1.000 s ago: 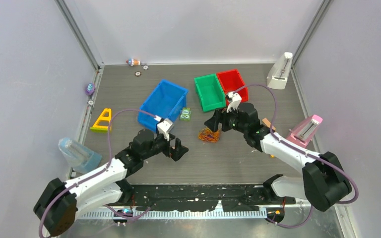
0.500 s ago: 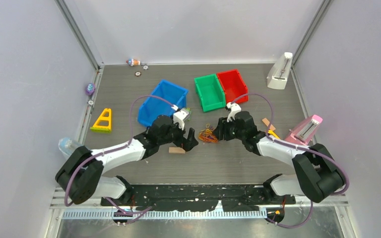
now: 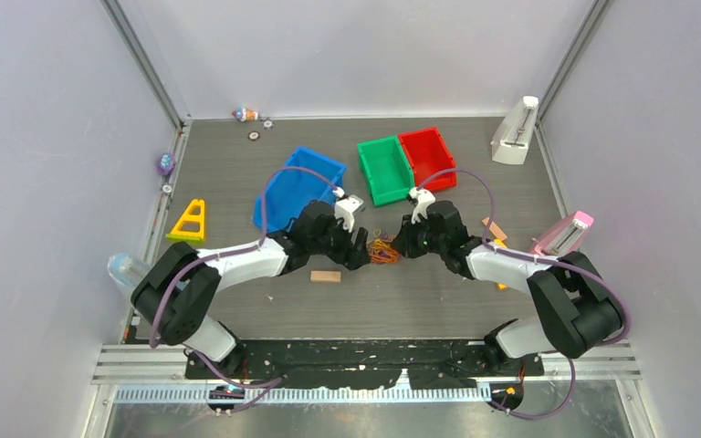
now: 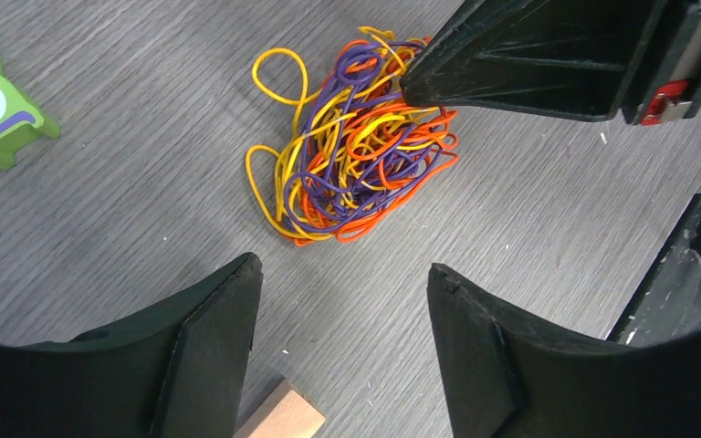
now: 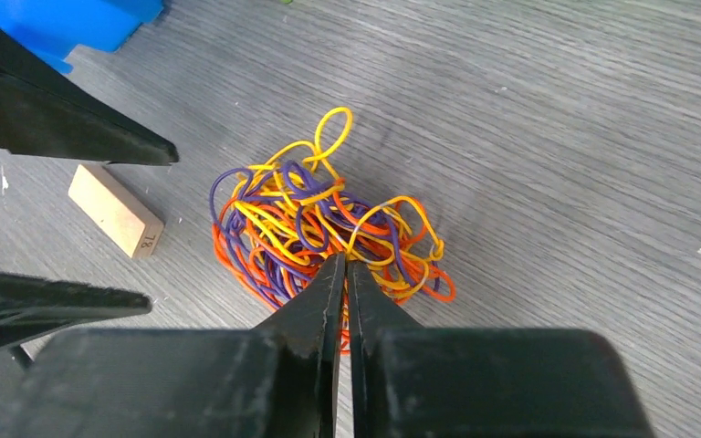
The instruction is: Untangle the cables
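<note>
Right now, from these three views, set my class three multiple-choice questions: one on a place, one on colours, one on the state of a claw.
1. Where does the tangle of cables lie?
A. Inside a drawer
B. On the table, between the left claw and the right claw
C. Hanging from the wall

2. Which colours are its strands?
A. Orange, yellow and purple
B. Green, blue and white
C. Black only

3. How does the right claw stand?
A. Wide open, clear of the tangle
B. Shut on strands of the tangle
C. Shut on nothing, high in the air

Answers:
1 B: the top view shows the tangle on the table with a claw on either side.
2 A: both wrist views show those three colours.
3 B: its own view shows the fingers pressed together with strands pinched at the tips.
</note>
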`<state>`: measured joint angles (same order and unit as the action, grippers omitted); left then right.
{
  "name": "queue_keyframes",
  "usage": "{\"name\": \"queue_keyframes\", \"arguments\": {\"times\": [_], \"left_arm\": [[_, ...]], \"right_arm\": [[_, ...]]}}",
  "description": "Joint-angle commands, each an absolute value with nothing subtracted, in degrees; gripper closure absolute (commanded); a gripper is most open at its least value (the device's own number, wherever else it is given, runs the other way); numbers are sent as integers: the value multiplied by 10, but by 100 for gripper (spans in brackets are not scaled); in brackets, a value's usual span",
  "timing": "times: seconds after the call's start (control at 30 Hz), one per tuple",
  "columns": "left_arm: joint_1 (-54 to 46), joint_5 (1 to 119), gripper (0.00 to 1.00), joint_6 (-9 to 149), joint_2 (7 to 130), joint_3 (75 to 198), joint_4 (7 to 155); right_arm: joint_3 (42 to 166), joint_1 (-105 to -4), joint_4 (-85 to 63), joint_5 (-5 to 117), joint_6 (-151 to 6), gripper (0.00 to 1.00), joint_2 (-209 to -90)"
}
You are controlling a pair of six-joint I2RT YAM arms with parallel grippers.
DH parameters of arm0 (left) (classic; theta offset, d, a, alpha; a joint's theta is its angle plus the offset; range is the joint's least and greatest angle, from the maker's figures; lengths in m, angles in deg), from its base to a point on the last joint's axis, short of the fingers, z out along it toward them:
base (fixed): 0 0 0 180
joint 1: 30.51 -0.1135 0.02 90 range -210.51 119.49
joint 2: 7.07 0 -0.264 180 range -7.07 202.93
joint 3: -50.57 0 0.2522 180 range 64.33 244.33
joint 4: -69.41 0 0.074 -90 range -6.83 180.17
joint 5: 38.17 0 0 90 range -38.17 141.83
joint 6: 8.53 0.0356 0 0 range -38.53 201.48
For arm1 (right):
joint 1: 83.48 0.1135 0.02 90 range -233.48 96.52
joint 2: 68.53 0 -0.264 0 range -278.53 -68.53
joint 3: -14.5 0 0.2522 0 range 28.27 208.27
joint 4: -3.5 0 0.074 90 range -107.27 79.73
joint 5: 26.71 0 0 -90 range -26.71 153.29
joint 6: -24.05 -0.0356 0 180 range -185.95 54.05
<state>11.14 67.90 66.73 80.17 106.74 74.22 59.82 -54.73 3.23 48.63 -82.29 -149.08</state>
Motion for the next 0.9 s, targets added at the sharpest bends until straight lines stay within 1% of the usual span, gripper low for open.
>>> {"name": "queue_keyframes", "arguments": {"times": [0.0,0.07,0.13,0.17,0.2,0.23,0.37,0.43,0.57,0.63,0.77,0.8,0.83,0.87], "left_arm": [[114,707,36,668,826,1106,767],[114,714,40,669,834,1113,774],[114,716,40,670,838,1117,779],[114,718,40,669,840,1118,781],[114,720,40,670,843,1120,783],[114,723,40,670,846,1123,785],[115,727,41,668,867,1142,802],[115,727,42,667,876,1149,807],[115,716,47,665,888,1160,815],[115,714,50,663,896,1166,819],[115,717,53,658,927,1191,830],[115,718,57,659,934,1203,847],[115,718,62,658,941,1211,856],[115,717,71,659,944,1216,863]], "right_arm": [[597,-547,58,454,-816,91,-1468],[593,-547,58,465,-816,91,-1456],[590,-547,57,487,-816,85,-1443],[589,-547,56,505,-816,73,-1438],[586,-547,56,513,-816,68,-1427],[584,-547,56,530,-816,59,-1415],[571,-548,70,572,-811,43,-1394],[578,-548,74,580,-807,40,-1415],[646,-548,33,539,-804,41,-1506],[663,-547,29,502,-808,46,-1540],[655,-547,44,453,-817,49,-1559],[653,-547,45,446,-820,53,-1561],[649,-547,46,443,-820,56,-1561],[647,-547,46,437,-821,63,-1561]]}}
